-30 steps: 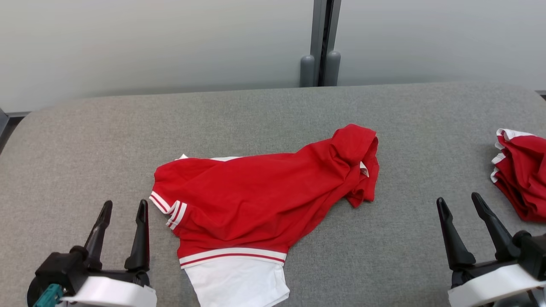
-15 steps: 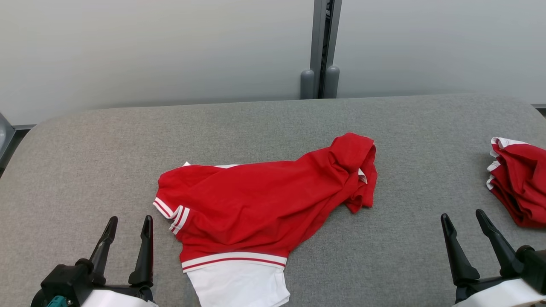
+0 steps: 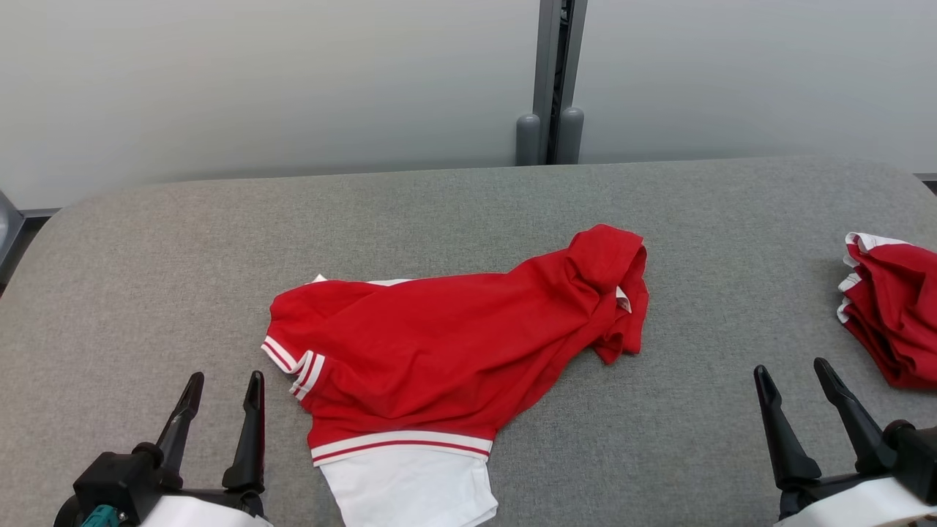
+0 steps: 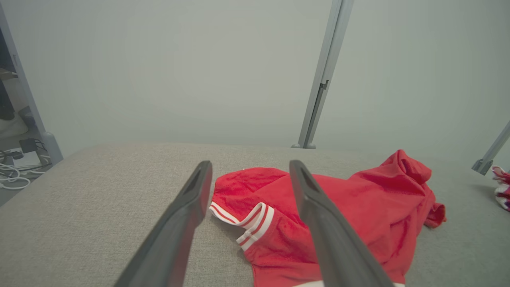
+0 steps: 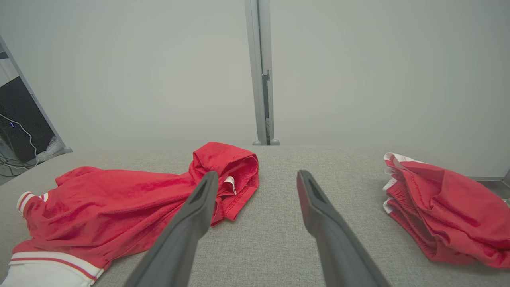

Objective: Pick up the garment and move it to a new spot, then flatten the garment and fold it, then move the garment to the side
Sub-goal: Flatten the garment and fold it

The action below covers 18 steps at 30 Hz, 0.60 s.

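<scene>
The garment point(image 3: 439, 351) is a red shirt with white-and-red striped trim and a white panel, lying crumpled in the middle of the grey table point(image 3: 468, 205). It also shows in the left wrist view point(image 4: 346, 211) and the right wrist view point(image 5: 119, 207). My left gripper point(image 3: 223, 380) stands open at the lower left, just left of the striped sleeve cuff, with nothing between its fingers. My right gripper point(image 3: 794, 369) stands open at the lower right, well apart from the garment, holding nothing.
A stack of folded red-and-white clothes point(image 3: 889, 315) lies at the table's right edge, also seen in the right wrist view point(image 5: 442, 211). A grey post point(image 3: 550, 80) rises behind the table against a pale wall. Cables lie on the floor at the left point(image 4: 16, 175).
The whole head view has shifted slightly, so the camera has moved. The garment lies as before and both grippers stay open in their places.
</scene>
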### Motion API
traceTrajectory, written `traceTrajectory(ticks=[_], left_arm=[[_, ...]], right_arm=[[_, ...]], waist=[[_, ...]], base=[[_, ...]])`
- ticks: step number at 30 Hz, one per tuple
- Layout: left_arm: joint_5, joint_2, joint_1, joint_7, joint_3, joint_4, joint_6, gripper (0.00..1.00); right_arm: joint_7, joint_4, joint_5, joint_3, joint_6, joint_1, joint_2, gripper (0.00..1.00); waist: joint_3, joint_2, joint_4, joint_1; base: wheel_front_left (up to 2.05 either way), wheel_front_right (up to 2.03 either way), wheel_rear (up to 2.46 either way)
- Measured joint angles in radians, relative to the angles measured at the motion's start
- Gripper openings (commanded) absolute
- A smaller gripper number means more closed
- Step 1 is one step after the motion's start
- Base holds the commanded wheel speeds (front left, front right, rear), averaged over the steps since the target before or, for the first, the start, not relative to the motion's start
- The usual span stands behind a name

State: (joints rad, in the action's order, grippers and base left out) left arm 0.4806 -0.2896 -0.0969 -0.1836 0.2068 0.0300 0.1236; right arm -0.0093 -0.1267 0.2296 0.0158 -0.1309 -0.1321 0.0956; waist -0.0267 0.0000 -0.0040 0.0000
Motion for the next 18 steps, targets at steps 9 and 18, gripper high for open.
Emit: traceTrajectory(ticks=[9, 18], left_arm=[[0.001, 0.002, 0.012, 0.007, 0.012, 0.005, 0.001, 1.00], [-0.009, 0.023, 0.078, -0.012, 0.037, 0.011, -0.002, 1.00]], right_arm=[[-0.001, 0.006, 0.002, 0.002, 0.000, 0.024, 0.004, 1.00], [0.011, 0.093, 0.044, -0.045, 0.000, 0.152, 0.056, 1.00]], waist=[[-0.018, 0.0000, 0.011, 0.0000], [-0.094, 0.0000, 0.058, 0.0000]], base=[[0.00, 0.00, 0.00], [0.00, 0.00, 0.00]])
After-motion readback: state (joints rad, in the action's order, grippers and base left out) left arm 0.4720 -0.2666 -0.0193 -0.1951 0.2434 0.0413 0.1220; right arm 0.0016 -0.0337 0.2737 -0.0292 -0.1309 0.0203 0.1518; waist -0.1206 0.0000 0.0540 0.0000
